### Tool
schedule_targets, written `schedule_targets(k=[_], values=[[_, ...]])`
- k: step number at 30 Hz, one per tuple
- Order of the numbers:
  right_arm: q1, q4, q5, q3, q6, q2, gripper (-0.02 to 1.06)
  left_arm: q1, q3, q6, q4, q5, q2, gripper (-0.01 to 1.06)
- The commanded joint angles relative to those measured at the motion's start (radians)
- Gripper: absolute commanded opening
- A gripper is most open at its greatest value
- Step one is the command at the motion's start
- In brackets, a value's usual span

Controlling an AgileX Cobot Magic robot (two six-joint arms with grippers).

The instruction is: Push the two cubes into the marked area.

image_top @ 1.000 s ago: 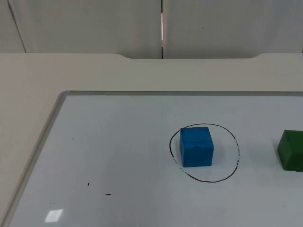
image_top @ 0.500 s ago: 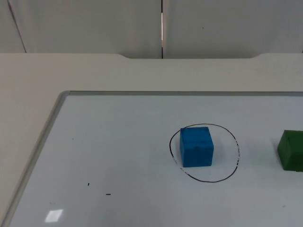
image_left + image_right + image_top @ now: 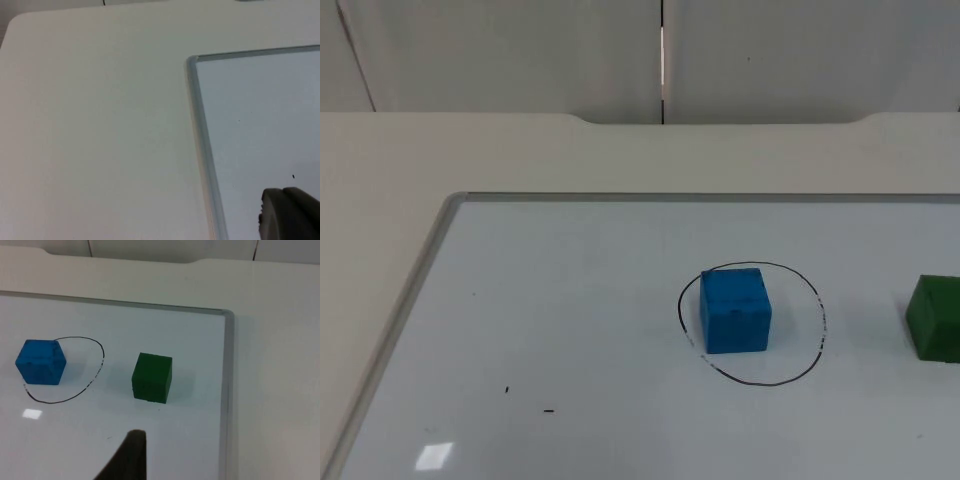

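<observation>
A blue cube point(image 3: 735, 310) stands inside a hand-drawn black ring point(image 3: 760, 384) on the whiteboard point(image 3: 570, 300), toward the ring's left side. A green cube point(image 3: 935, 318) sits to the right of the ring, apart from it, at the picture's right edge. In the right wrist view the green cube point(image 3: 152, 377) lies just ahead of my right gripper point(image 3: 127, 457), with the blue cube point(image 3: 41, 362) and the ring point(image 3: 102, 357) beyond it to one side. My left gripper point(image 3: 287, 217) hovers over the board's left edge, far from both cubes.
The whiteboard has a thin metal frame point(image 3: 410, 290) with the cream table top point(image 3: 380, 200) around it. The frame's right corner point(image 3: 227, 315) is close behind the green cube. A few small ink marks point(image 3: 548, 410) dot the board. The grey partition wall point(image 3: 520, 50) closes the back.
</observation>
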Motion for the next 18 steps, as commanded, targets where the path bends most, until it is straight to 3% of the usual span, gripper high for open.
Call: schedule_targets(k=[1,9,18], values=[[-0.005,0.003,-0.008,0.006,0.002,-0.003,1.05,0.004,0.005,0.004,0.001,0.008,-0.046,0.00],[-0.005,0.003,-0.008,0.006,0.002,-0.003,1.05,0.004,0.005,0.002,-0.011,0.071,-0.192,0.00],[-0.005,0.003,-0.008,0.006,0.002,-0.003,1.05,0.004,0.036,0.020,-0.074,0.085,-0.234,0.00]])
